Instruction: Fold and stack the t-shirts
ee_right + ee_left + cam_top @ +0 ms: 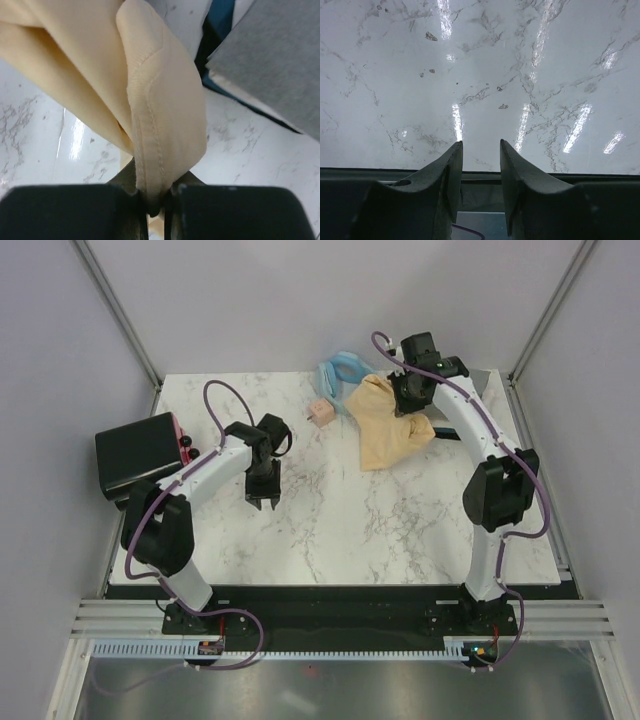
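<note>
Right wrist view shows the pale yellow-cream t-shirt (165,115) with a stitched fold clamped between the fingers of the right gripper (156,202). At 1 o'clock of that fold lie a grey t-shirt (280,55) and a strip of dark navy t-shirt (220,25). In the top external view, the yellow-cream shirt hangs from the right gripper at 1 o'clock over the table (330,530). A light blue ring (340,370) lies just beside it at 10 o'clock, and a small pink block (320,412) lies near it at 9 o'clock. The left gripper (263,502) hovers toward 9 o'clock of the table centre, fingers apart and holding nothing. A black box (140,452) sits at the table's 9 o'clock edge.
</note>
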You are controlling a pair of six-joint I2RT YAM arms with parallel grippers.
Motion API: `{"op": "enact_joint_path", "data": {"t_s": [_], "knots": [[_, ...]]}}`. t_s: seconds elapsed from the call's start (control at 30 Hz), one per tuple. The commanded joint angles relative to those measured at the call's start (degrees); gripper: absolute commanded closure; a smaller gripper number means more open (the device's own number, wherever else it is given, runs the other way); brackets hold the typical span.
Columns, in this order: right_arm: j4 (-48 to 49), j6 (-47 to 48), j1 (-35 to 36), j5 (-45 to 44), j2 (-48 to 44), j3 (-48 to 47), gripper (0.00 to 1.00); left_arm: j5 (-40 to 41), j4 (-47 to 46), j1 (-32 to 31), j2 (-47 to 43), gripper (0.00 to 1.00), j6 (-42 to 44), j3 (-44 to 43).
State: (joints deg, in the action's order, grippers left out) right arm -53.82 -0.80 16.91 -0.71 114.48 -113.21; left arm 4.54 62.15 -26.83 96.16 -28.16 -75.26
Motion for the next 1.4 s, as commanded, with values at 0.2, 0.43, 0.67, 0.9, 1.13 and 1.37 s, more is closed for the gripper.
{"op": "enact_joint_path", "data": {"t_s": [0.2,0.43,0.67,0.9,1.13,1.37], "knots": [[-0.49,1.06,-9.08,2.62,11.64,-18.28,1.00,-0.23,-1.24,1.34,-1.85,0.58,4.34,2.93],[2.05,0.89,-12.15,4.04,12.26,-19.94,1.00,-0.75,-2.12,2.48,-2.12,0.58,4.52,5.13],[5.13,-1.83,-14.79,7.82,11.38,-22.58,1.00,-1.72,-2.56,2.57,-0.98,0.59,4.34,4.95],[6.88,-5.61,-16.46,8.53,10.51,-23.20,1.00,-2.16,-2.74,2.66,-0.53,0.60,4.17,5.39],[9.79,-9.05,-21.47,10.20,9.72,-21.88,1.00,-2.51,-3.00,2.66,-0.18,0.60,3.99,5.48],[12.51,-8.43,-23.85,13.80,6.55,-19.86,1.00,-3.13,-3.09,2.66,1.04,0.61,3.91,5.22]]}}
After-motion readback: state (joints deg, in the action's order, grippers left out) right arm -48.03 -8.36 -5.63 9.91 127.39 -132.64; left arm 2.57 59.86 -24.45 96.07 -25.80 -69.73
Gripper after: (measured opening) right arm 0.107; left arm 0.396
